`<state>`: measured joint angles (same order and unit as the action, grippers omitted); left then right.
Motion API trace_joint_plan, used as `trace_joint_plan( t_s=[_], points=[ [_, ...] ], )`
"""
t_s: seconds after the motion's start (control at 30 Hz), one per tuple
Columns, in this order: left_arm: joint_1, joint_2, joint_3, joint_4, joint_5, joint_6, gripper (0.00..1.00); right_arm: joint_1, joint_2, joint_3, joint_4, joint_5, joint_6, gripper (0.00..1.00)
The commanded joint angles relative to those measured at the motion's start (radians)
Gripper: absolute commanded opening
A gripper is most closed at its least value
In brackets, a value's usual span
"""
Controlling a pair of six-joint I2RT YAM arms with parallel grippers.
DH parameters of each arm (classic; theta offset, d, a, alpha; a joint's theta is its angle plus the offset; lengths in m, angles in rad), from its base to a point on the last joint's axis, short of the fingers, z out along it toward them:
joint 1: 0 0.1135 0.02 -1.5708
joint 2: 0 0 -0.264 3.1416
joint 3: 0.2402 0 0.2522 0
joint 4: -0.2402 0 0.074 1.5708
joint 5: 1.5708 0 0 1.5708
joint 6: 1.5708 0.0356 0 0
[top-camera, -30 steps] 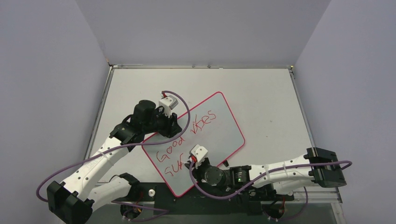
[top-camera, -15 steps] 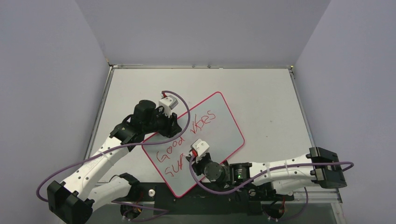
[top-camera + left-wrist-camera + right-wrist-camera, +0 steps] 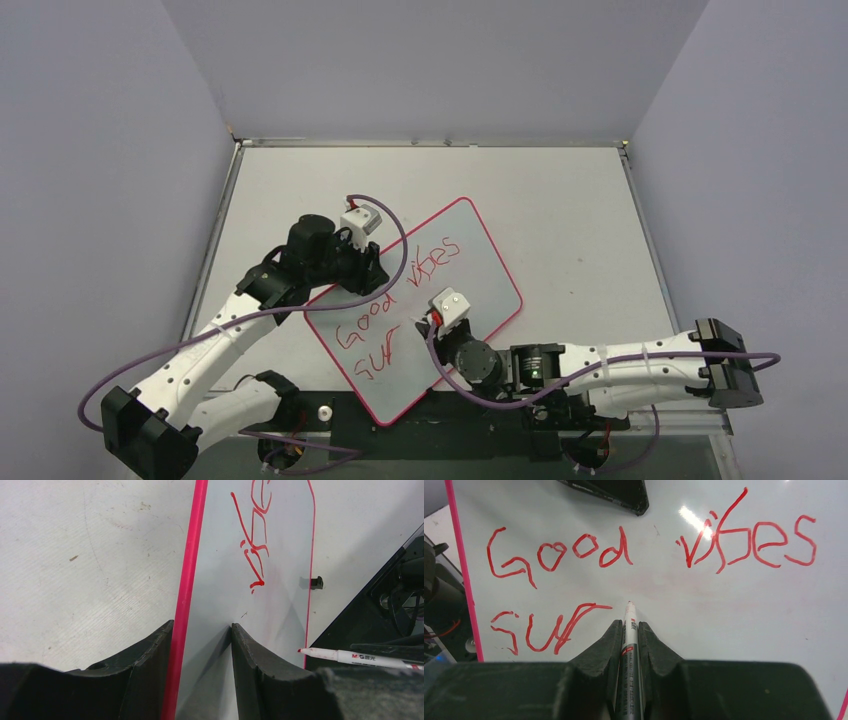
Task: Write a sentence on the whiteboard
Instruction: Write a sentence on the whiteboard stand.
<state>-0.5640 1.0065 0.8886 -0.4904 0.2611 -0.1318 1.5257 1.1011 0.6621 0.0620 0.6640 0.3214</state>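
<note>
While the second line looks unfinished, the whiteboard (image 3: 482, 262) is held up, tilted and askew, over the pale bench (image 3: 570, 210), between the two arms.

Left tool (image 3: 200, 630): its two dark fingers close across the board's long edge, one against the pink-red frame (image 3: 192, 555) and the other on the writing face. This is judged to be a steadying grasp.

Right tool (image 3: 629, 627): clenched on a slim marker (image 3: 628, 611), with the tip aimed at bare board just right of the scrawl. Whether the tip touches the surface cannot be told.

The sentence (image 3: 614, 555), in red strokes, reads "Good vibes" above a partial "sur".

Material: a thin, rigid panel with rounded corners and a glossy face that shows a bright glare spot. A small black clip (image 3: 316, 582) sits at the far long edge.

Handling, as judged: the board is light and stiff but slick, so it is liable to skate on the bench under pen pressure. It is best held at the frame, clear of the ink, which is likely to smear. The marker's smooth round barrel may twist between hard fingers, and a hold close to the tip limits that.
</note>
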Motion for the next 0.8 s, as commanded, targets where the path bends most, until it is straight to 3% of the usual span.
trace_joint_plan(
  t_s=[0.0, 0.77],
  points=[
    [0.000, 0.003, 0.022, 0.018, -0.082, 0.044, 0.00, 0.004, -0.050, 0.024, -0.003, 0.041, -0.023, 0.00],
    [-0.004, 0.012, 0.024, 0.014, -0.085, 0.052, 0.00, -0.005, 0.041, 0.021, 0.110, -0.040, -0.104, 0.00]
  ],
)
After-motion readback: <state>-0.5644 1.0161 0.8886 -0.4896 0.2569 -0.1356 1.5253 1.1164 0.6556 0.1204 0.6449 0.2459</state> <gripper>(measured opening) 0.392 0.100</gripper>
